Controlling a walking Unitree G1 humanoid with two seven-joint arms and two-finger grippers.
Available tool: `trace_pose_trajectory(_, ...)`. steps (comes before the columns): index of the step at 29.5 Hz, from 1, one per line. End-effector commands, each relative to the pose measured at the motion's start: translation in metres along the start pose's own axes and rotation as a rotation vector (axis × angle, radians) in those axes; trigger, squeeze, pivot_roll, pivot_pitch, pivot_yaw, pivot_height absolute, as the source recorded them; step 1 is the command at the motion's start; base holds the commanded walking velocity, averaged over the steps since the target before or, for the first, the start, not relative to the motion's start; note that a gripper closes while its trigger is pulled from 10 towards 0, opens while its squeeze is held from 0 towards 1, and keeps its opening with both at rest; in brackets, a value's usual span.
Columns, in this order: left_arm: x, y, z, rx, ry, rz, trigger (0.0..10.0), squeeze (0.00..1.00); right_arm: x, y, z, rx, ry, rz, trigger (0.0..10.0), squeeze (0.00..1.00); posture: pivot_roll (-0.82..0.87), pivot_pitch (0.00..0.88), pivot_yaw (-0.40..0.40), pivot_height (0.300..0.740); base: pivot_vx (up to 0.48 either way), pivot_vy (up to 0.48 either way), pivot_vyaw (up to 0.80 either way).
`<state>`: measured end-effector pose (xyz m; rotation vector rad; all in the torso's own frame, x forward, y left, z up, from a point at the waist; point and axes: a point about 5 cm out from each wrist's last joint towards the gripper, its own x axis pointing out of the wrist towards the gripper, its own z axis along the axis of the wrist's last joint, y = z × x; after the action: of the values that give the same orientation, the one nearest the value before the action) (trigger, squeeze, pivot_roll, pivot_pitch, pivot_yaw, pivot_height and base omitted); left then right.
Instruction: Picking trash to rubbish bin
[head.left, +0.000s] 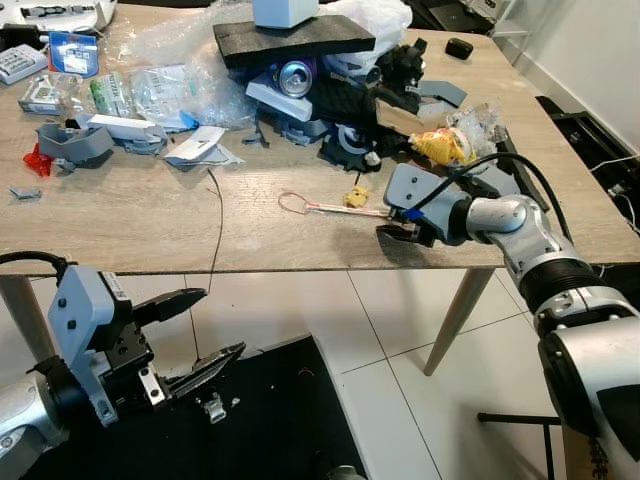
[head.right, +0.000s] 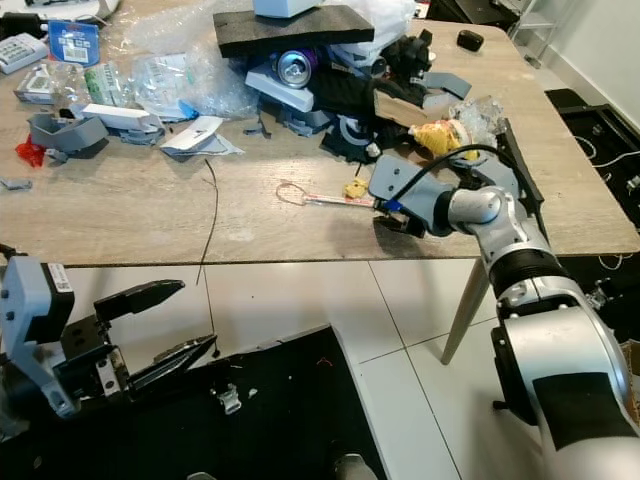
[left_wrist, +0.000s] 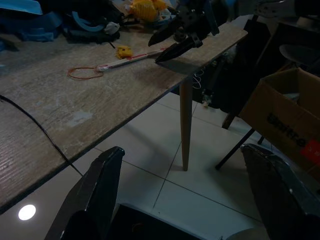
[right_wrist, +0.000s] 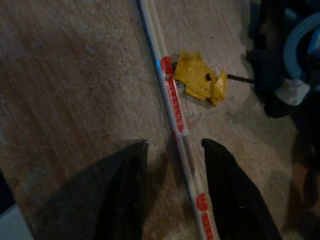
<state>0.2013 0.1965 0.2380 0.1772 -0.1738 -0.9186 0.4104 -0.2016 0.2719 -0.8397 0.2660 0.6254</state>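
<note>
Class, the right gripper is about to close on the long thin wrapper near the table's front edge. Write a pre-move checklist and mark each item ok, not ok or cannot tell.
1. Right gripper open: ok, fingers spread.
2. Wrapper between the fingers: ok, it runs through the gap in the right wrist view.
3. Yellow scrap out of the grip: ok, it lies beside the wrapper, ahead of the fingertips.
4. Red rubber band free of the wrapper's far end: cannot tell, they meet there.
5. Fingertips down at the table: cannot tell, height unclear.
6. Left gripper out of the way: ok, open, low in front of the table.
</note>
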Motion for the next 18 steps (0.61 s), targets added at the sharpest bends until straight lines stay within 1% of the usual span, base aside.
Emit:
trace_pose_trajectory(1, -0.002, -0.004, 0.0, -0.004, 0.018, -0.02, 10.0, 0.0, 0.004, 0.023, -0.045, 0.085, 0.187, 0.106, 0.0, 0.0, 0.13, 0.411, -0.087, 0.74, 0.0, 0.0, 0.0)
trace_pose_trajectory(4, -0.001, -0.003, 0.001, -0.002, 0.016, -0.018, 10.0, 0.0, 0.002, 0.02, -0.044, 0.127, 0.188, 0.108, 0.0, 0.0, 0.13, 0.407, -0.088, 0.74, 0.0, 0.0, 0.0)
trace_pose_trajectory(8, -0.001, -0.002, 0.001, 0.002, 0.014, -0.018, 10.0, 0.0, 0.001, 0.019, -0.043, 0.143, 0.185, 0.108, 0.0, 0.0, 0.12, 0.402, -0.089, 0.74, 0.0, 0.0, 0.0)
trace_pose_trajectory(10, 0.0, -0.002, 0.001, 0.004, 0.013, -0.018, 10.0, 0.0, 0.001, 0.018, -0.041, 0.167, 0.169, 0.109, 0.0, 0.0, 0.12, 0.396, -0.09, 0.74, 0.0, 0.0, 0.0)
trace_pose_trajectory(11, 0.001, -0.002, 0.001, 0.005, 0.011, -0.018, 10.0, 0.0, 0.0, 0.017, -0.039, 0.192, 0.143, 0.111, 0.0, 0.0, 0.12, 0.393, -0.091, 0.74, 0.0, 0.0, 0.0)
trace_pose_trajectory(12, 0.001, -0.002, 0.001, 0.005, 0.011, -0.018, 10.0, 0.0, 0.0, 0.017, -0.039, 0.192, 0.143, 0.111, 0.0, 0.0, 0.12, 0.393, -0.091, 0.74, 0.0, 0.0, 0.0)
trace_pose_trajectory(13, 0.001, -0.002, 0.001, 0.006, 0.01, -0.017, 10.0, 0.0, -0.001, 0.015, -0.034, 0.232, 0.097, 0.115, 0.0, 0.0, 0.13, 0.392, -0.091, 0.74, 0.0, 0.0, 0.0)
trace_pose_trajectory(14, 0.001, -0.002, 0.001, 0.006, 0.01, -0.017, 10.0, 0.0, -0.001, 0.015, -0.034, 0.232, 0.097, 0.115, 0.0, 0.0, 0.13, 0.392, -0.091, 0.74, 0.0, 0.0, 0.0)
trace_pose_trajectory(15, 0.0, -0.002, 0.001, 0.009, 0.01, -0.015, 10.0, 0.0, -0.002, 0.013, -0.03, 0.269, 0.056, 0.119, 0.0, 0.0, 0.13, 0.386, -0.091, 0.74, 0.0, 0.0, 0.0)
trace_pose_trajectory(17, 0.0, -0.001, 0.001, 0.012, 0.01, -0.013, 10.0, 0.0, -0.003, 0.011, -0.028, 0.308, 0.016, 0.121, 0.0, 0.0, 0.13, 0.384, -0.09, 0.74, 0.0, 0.0, 0.0)
trace_pose_trajectory(18, 0.0, -0.001, 0.001, 0.012, 0.01, -0.013, 10.0, 0.0, -0.003, 0.011, -0.028, 0.308, 0.016, 0.121, 0.0, 0.0, 0.13, 0.384, -0.09, 0.74, 0.0, 0.0, 0.0)
